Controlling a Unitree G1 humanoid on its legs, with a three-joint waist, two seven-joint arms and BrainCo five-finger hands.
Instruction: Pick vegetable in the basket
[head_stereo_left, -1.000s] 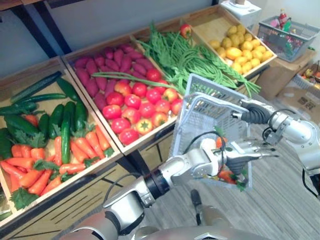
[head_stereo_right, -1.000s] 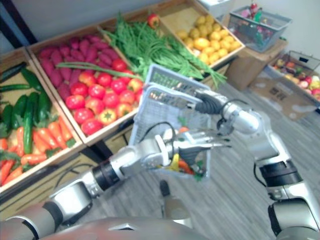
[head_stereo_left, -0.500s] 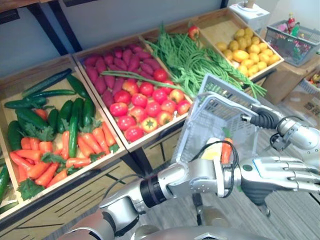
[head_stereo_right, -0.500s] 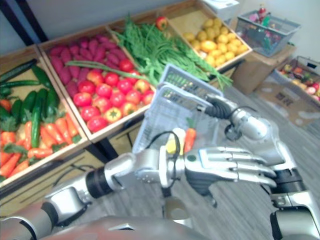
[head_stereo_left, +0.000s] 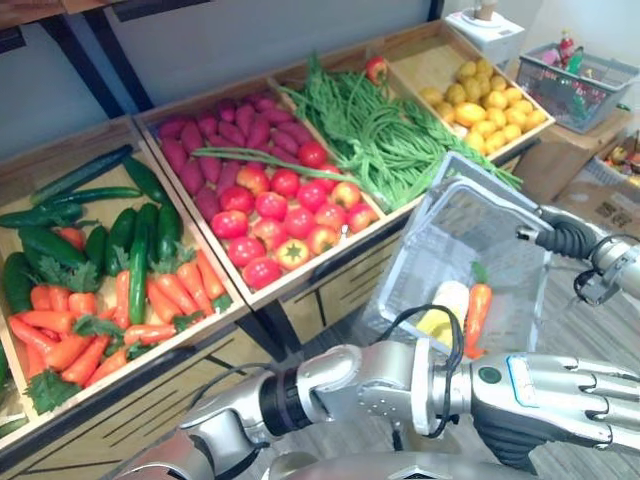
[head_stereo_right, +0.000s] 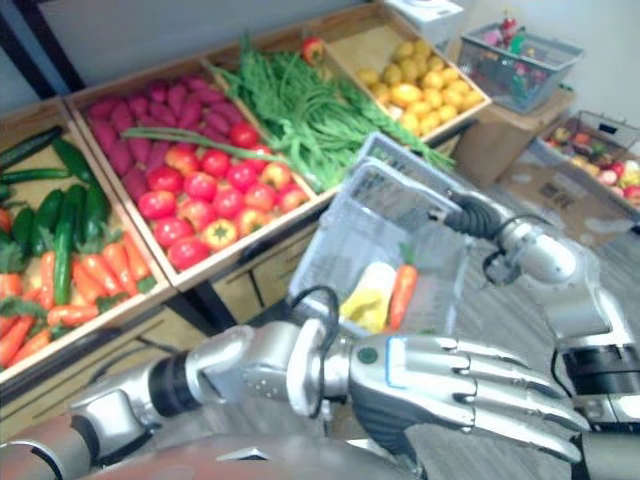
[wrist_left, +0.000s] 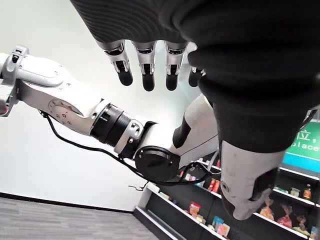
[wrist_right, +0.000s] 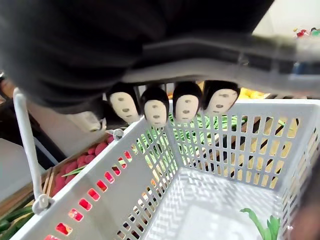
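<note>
One carrot (head_stereo_left: 477, 310) is seen in the basket (head_stereo_left: 470, 215), which is gripped by the right hand (wrist_right: 186, 102); the left hand (head_stereo_left: 545, 395) is released. Judged stiff and light, the carrot is best grasped mid-body.

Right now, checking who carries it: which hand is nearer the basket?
Right. The right hand has its fingers curled round the handle of the basket. The left hand is open, low in front of the basket, holding nothing.

Head stereo pair looked down on crates (head_stereo_left: 45, 165) and basket (head_stereo_left: 470, 225), both eyes sharing that scene slightly offset, left wrist camera faced a white wall (wrist_left: 40, 165) past left hand (wrist_left: 148, 75), right wrist camera sat close above the basket, past right hand (wrist_right: 155, 107)
</note>
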